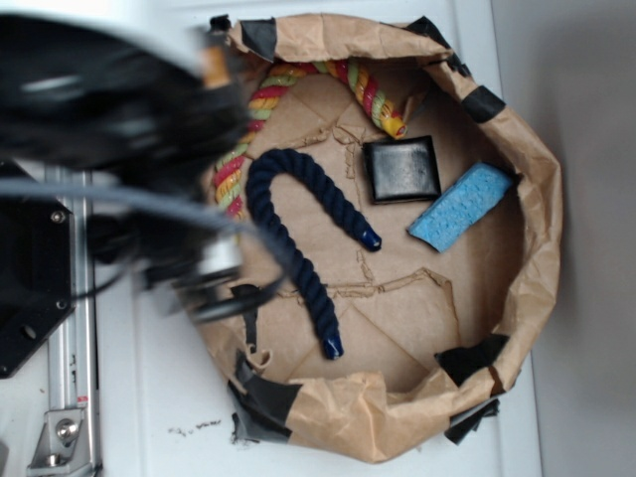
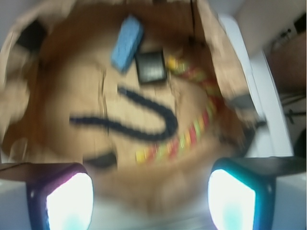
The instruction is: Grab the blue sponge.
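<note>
1. One blue sponge (image 1: 462,208) (image 2: 127,42) lies inside the brown paper bag (image 1: 537,179) (image 2: 53,96), just beside the black square box (image 1: 401,169) (image 2: 151,67).
2. A navy rope (image 1: 298,234) (image 2: 139,124) curves nearby.
3. The gripper (image 2: 151,191) is spread wide, holding nothing, well apart from the sponge.

From overhead, our exterior view looked straight down on the paper-lined basket (image 1: 537,179) and the blurred arm (image 1: 109,109) at left. Our wrist view looked forward and down between the pincer (image 2: 151,201) fingers, nearer and blurred, sharing the same basket interior.
</note>
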`<control>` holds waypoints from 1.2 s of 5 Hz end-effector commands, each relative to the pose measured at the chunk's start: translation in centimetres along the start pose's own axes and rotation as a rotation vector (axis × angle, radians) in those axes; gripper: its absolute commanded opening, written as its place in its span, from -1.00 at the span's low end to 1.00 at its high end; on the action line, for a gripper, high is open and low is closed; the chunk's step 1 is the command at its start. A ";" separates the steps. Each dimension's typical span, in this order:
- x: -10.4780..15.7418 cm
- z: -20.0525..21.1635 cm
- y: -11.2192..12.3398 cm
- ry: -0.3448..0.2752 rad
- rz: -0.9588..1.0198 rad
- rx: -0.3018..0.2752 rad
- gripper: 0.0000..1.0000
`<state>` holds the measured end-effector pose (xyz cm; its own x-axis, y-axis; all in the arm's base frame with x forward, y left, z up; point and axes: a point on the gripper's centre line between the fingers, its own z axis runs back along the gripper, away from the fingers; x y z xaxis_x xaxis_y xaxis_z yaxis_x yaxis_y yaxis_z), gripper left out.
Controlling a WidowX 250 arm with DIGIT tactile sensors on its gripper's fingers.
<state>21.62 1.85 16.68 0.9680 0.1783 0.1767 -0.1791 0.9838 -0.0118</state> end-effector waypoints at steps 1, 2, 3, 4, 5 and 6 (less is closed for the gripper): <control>8.6 -8.0 -0.6 0.019 0.133 -0.016 1.00; 11.3 -11.1 -3.4 0.062 0.099 -0.034 1.00; 11.6 -13.3 -6.1 0.089 0.026 -0.038 1.00; 10.6 -15.0 -7.1 0.110 0.001 -0.002 1.00; 8.1 -18.1 -7.9 0.176 -0.009 0.051 0.81; 6.7 -18.3 -8.1 0.184 -0.013 0.074 -1.00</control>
<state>33.62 -2.59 1.12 0.9758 0.2186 0.0036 -0.2184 0.9738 0.0637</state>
